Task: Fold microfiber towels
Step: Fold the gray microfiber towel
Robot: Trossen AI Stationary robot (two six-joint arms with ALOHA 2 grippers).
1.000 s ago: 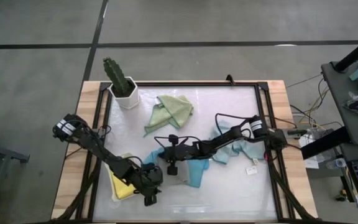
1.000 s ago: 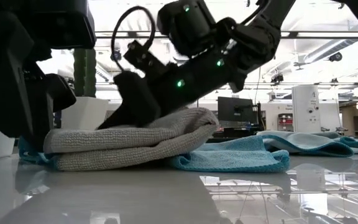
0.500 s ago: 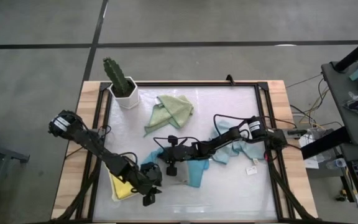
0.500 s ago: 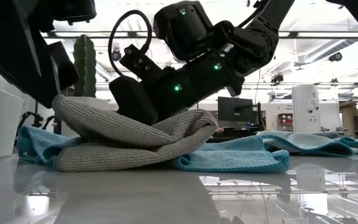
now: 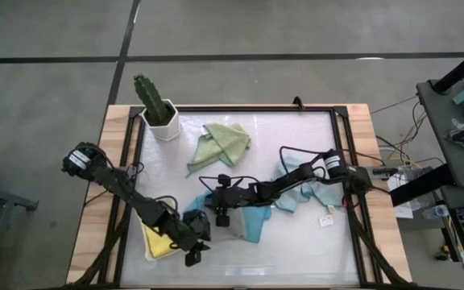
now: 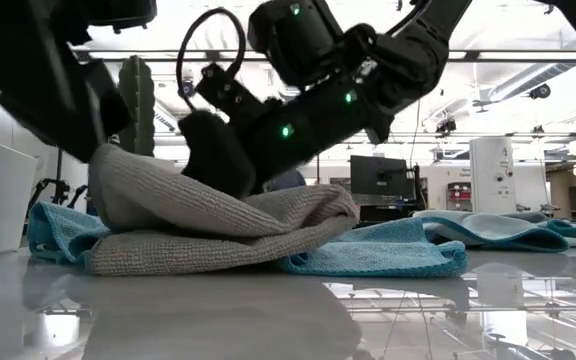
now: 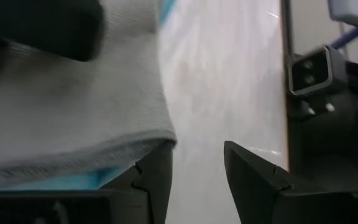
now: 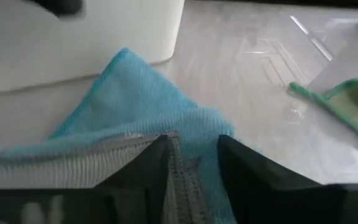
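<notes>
The grey towel (image 6: 218, 225) lies bunched on top of the teal towel (image 6: 378, 250) near the front middle of the white table (image 5: 296, 250), its one side pulled up into a hump and its other side sagging in soft folds. The left gripper (image 5: 193, 234) is low at that raised side; in the left wrist view its two dark fingers (image 7: 157, 180) stand a little apart, with the grey towel's edge lying against the inner face of one finger and bare tabletop showing in the gap, so I cannot tell whether the cloth is pinched between them. The right gripper (image 5: 216, 211) reaches in from the opposite side and presses down over the top of the grey towel; in the right wrist view its fingers (image 8: 148, 171) are slightly parted, and a strip of grey cloth runs up between them with the teal towel spread just beyond the tips. Whether those fingers grip the strip or merely straddle it cannot be told. A corner of the teal towel sticks out past the grey one toward the white cactus pot (image 5: 164, 125). The yellow towel (image 5: 158, 242) lies flat beside the left arm, near the table's front left. The sage green towel (image 5: 222, 143) lies crumpled further back, well apart from both grippers. The pale blue towel (image 5: 312, 189) is heaped under the right arm, toward the right edge.
</notes>
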